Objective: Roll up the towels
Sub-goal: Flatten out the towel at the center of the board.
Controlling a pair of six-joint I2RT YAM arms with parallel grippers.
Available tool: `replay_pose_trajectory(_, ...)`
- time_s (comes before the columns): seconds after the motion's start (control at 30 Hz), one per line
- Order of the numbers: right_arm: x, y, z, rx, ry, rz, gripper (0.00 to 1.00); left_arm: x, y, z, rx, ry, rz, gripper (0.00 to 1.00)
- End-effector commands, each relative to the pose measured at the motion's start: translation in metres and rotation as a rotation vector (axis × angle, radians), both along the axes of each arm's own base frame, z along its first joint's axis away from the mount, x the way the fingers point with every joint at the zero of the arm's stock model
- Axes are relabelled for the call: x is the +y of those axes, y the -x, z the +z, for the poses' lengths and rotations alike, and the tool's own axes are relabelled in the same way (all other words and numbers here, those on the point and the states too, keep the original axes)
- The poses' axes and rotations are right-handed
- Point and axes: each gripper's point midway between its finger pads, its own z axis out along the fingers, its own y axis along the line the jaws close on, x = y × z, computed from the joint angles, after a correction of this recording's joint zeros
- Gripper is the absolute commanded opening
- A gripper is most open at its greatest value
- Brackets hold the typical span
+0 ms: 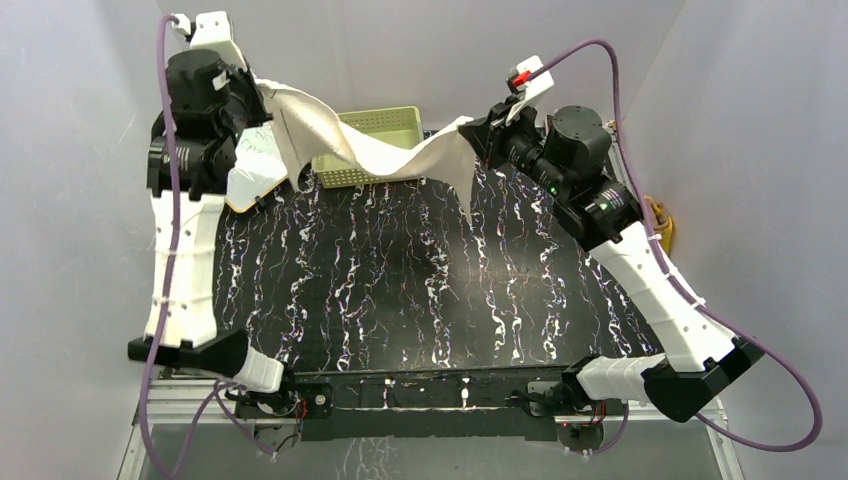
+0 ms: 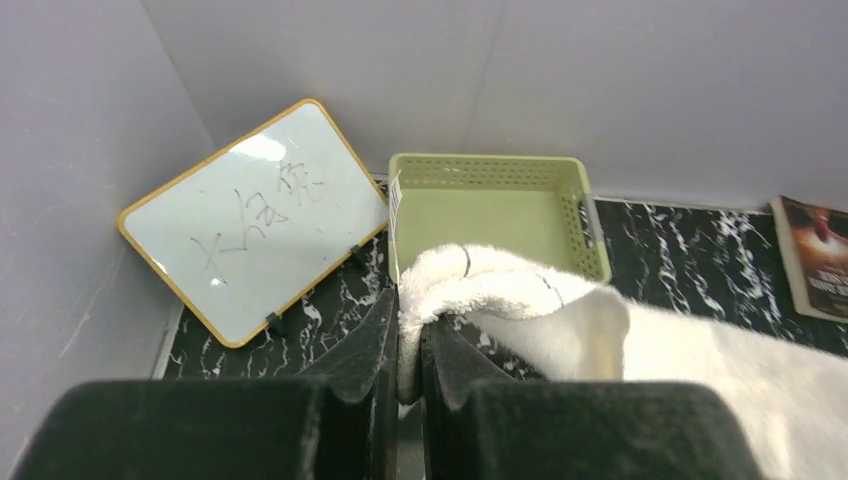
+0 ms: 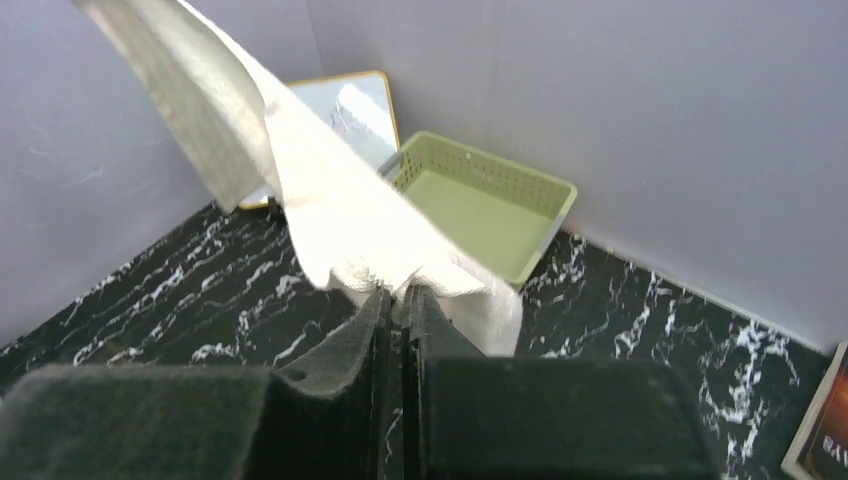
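From my bases at 6 o'clock, both arms climb steeply over the bare black marbled tabletop [image 1: 400,290] and bend inward at the top, the left one towards 10 o'clock and the right one towards 1 o'clock, wrists high above the far half. My left claw [image 2: 410,330] is pressed together on one bunched corner of the white towel [image 1: 400,160], and my right claw [image 3: 405,300] is pinching the opposite end just as tightly. The towel hangs in the air between them as a sagging, twisted band, with loose corners drooping below each grip and no part of it resting on the tabletop. As I judge it, the rolling has not begun: this towel has yet to be laid flat and rolled up, and I cannot see any second one. Beyond the cloth, at 12 o'clock, stands the green basket [image 1: 390,122], which looks empty, with a whiteboard [image 2: 255,215] leaning at 11 o'clock and a book [image 2: 815,255] at 2 o'clock.
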Motion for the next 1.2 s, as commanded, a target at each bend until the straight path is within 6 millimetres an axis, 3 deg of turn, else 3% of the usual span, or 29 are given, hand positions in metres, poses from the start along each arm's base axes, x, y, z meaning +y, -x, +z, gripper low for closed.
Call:
replay_pose_trajectory(0.0,-0.007,0.017,-0.007,0.061,-0.039,0.008,0.00,-0.012,0.065,0.044,-0.219,0.095,-0.098,0.00)
replay_pose_trajectory(0.13,-0.024,0.070,0.014,0.035,-0.122,0.077,0.00,-0.026,0.142,0.027,-0.345,0.187,-0.221,0.00)
replay_pose_trajectory(0.2,-0.037,0.102,0.027,-0.006,-0.158,0.108,0.00,-0.032,0.195,0.032,-0.452,0.213,-0.299,0.00)
replay_pose_trajectory(0.3,-0.049,0.133,0.038,-0.047,-0.174,0.150,0.00,-0.028,0.232,0.028,-0.478,0.206,-0.310,0.00)
replay_pose_trajectory(0.37,-0.054,0.142,0.040,-0.054,-0.164,0.155,0.00,-0.022,0.238,0.024,-0.441,0.187,-0.280,0.00)
replay_pose_trajectory(0.43,-0.056,0.142,0.038,-0.053,-0.159,0.142,0.00,-0.011,0.232,0.010,-0.357,0.166,-0.212,0.00)
replay_pose_trajectory(0.53,-0.062,0.121,0.027,-0.025,-0.168,0.047,0.00,0.010,0.205,-0.020,-0.202,0.137,-0.060,0.00)
replay_pose_trajectory(0.7,-0.063,0.069,-0.030,0.094,-0.143,-0.125,0.00,0.015,0.153,-0.122,0.141,0.116,0.047,0.00)
replay_pose_trajectory(0.8,-0.060,0.038,-0.092,0.201,-0.107,-0.220,0.00,0.008,0.134,-0.188,0.264,0.156,0.072,0.01)
replay_pose_trajectory(0.9,-0.062,0.007,-0.170,0.329,-0.076,-0.314,0.00,0.004,0.120,-0.258,0.404,0.198,0.123,0.10)
replay_pose_trajectory(0.97,-0.074,-0.020,-0.220,0.415,-0.082,-0.385,0.00,0.001,0.108,-0.312,0.542,0.198,0.153,0.12)
replay_pose_trajectory(1.03,-0.098,-0.050,-0.261,0.500,-0.121,-0.472,0.00,0.001,0.096,-0.351,0.648,0.177,0.184,0.16)
replay_pose_trajectory(1.1,-0.120,-0.079,-0.293,0.573,-0.159,-0.551,0.00,0.008,0.076,-0.376,0.724,0.122,0.207,0.22)
replay_pose_trajectory(1.17,-0.130,-0.108,-0.310,0.618,-0.154,-0.587,0.00,0.017,0.042,-0.374,0.730,0.057,0.207,0.31)
